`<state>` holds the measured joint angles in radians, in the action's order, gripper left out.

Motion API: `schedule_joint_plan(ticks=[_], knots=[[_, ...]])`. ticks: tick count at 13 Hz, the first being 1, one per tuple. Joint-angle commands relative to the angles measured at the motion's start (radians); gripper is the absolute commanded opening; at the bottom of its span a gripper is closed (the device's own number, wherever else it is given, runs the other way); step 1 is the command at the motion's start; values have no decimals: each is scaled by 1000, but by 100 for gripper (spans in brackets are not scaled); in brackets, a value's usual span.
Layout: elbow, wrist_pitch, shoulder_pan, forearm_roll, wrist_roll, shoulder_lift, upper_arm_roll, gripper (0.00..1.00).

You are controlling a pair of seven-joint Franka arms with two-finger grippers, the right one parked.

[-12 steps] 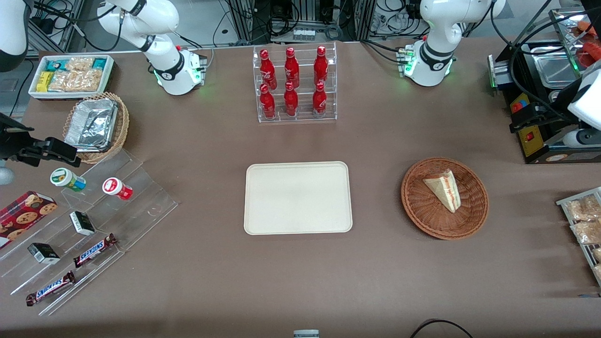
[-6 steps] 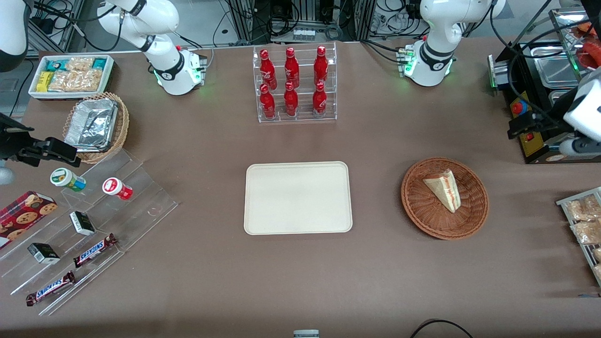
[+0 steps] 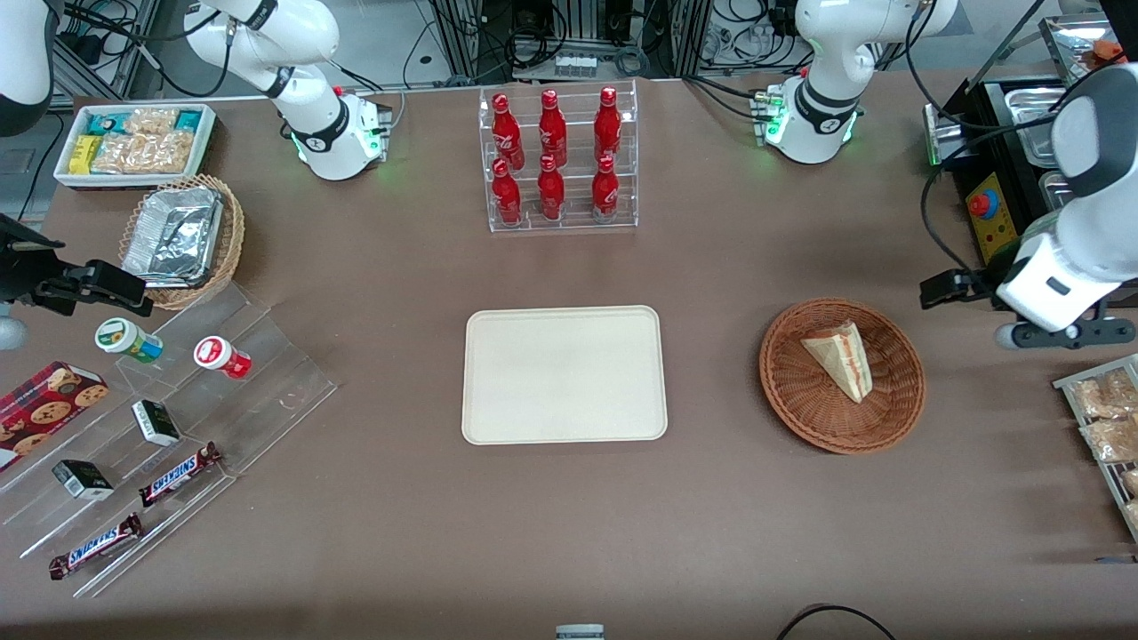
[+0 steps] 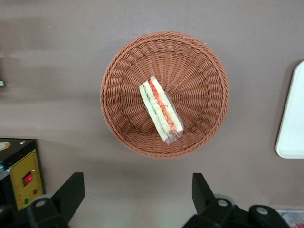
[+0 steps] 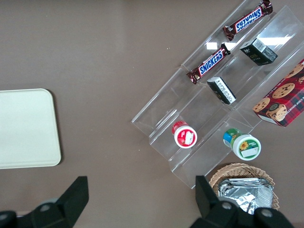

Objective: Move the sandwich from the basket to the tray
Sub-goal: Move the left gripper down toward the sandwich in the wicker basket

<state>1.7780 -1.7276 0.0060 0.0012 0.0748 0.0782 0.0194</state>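
The sandwich (image 3: 840, 360) (image 4: 160, 114), a pale wedge with red and green filling, lies in the round reddish-brown basket (image 3: 800, 409) (image 4: 199, 71). The cream tray (image 3: 564, 373) (image 4: 292, 118) lies flat mid-table beside the basket, with nothing on it. My left gripper (image 3: 956, 289) (image 4: 137, 192) hangs well above the table beside the basket, toward the working arm's end. It is open wide, nothing between its fingers, only bare tablecloth beneath. The basket and sandwich are apart from it.
A black control box (image 3: 996, 222) (image 4: 21, 173) stands close to the gripper at the working arm's end. A rack of snack packets (image 3: 1107, 418) lies nearer the camera there. An acrylic rack of red bottles (image 3: 558, 160) stands farther back than the tray.
The left arm has swung in from the table's end toward the basket, and its gripper now hangs well above and short of the basket's rim. Sandwich, basket and tray have not moved.
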Motion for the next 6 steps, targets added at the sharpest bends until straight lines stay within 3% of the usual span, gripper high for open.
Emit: schedule_joint_plan(ticks=[1,6], knots=[[111,-135,0,-6,112,-9,2,100],[251,-342,-12,-6,333,18,8,100]])
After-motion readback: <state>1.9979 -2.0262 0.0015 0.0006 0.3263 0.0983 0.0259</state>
